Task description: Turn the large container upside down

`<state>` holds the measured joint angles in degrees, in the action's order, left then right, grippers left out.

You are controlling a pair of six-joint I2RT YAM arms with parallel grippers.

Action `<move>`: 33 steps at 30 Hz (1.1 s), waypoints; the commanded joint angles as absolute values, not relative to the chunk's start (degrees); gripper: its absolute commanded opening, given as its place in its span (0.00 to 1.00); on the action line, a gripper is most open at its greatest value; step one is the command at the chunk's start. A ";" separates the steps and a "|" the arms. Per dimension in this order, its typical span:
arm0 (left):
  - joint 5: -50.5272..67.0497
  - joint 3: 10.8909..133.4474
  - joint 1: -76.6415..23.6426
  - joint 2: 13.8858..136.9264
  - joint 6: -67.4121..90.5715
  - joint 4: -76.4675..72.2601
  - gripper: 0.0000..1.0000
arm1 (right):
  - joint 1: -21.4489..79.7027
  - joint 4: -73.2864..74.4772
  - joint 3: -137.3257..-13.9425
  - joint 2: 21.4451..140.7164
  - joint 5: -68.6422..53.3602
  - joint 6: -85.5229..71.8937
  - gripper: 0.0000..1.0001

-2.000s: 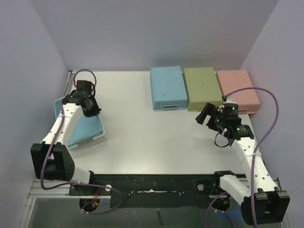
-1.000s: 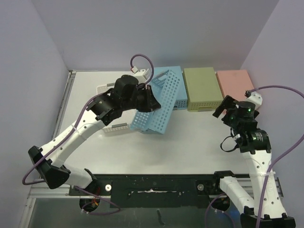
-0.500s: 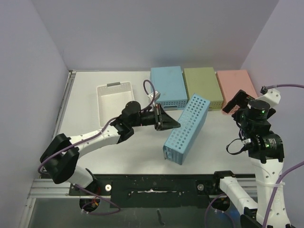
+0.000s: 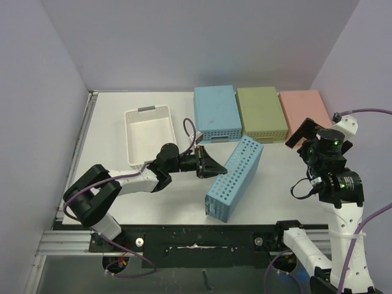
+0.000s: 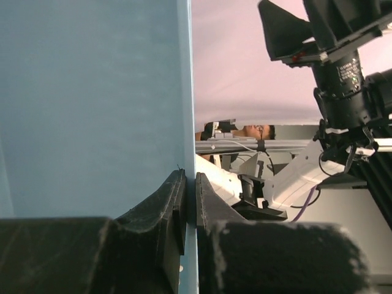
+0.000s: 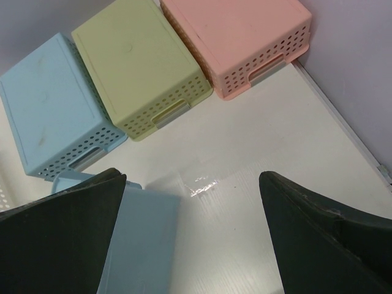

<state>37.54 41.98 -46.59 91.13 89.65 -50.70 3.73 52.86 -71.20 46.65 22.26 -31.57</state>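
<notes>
Left gripper [image 4: 210, 164] is clamped on a wall of the large blue perforated container [image 4: 234, 179], which is tipped sideways mid-table. The inversion is judged half done. Right gripper [image 4: 304, 133] is spread wide and holds nothing.

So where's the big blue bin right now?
In the top view, the big blue bin is tipped up mid-table, its wall pinched by the left claw, just in front of the small blue bin and green bin.

A robotics lab cell: plain lavender walls [image 4: 202, 43] enclose a white table [image 4: 177, 202] with rail-mounted arms [image 4: 130, 179].
</notes>
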 commanded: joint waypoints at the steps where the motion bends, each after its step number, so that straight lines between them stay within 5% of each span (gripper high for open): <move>1: 39.73 40.13 -44.83 92.01 92.32 -61.89 0.00 | 3.37 51.08 -70.51 46.23 22.10 -31.11 0.98; 6: 40.14 37.93 -42.47 90.31 89.57 -56.54 0.32 | 3.35 50.70 -69.95 46.57 21.37 -30.94 0.98; 12: 38.42 42.41 -38.51 83.88 71.31 -26.71 0.58 | 3.36 50.35 -69.29 46.67 20.36 -30.93 0.98; 21: 29.97 52.19 -33.96 78.67 50.97 4.33 0.60 | 3.43 50.18 -68.34 48.75 14.31 -30.50 0.98; 33: -4.85 68.54 -34.16 83.55 36.24 28.62 0.67 | 3.52 50.10 -65.76 52.38 7.85 -31.79 0.98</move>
<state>11.35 63.86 -34.13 81.36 41.60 21.15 3.73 52.34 -66.08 52.27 10.52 -31.59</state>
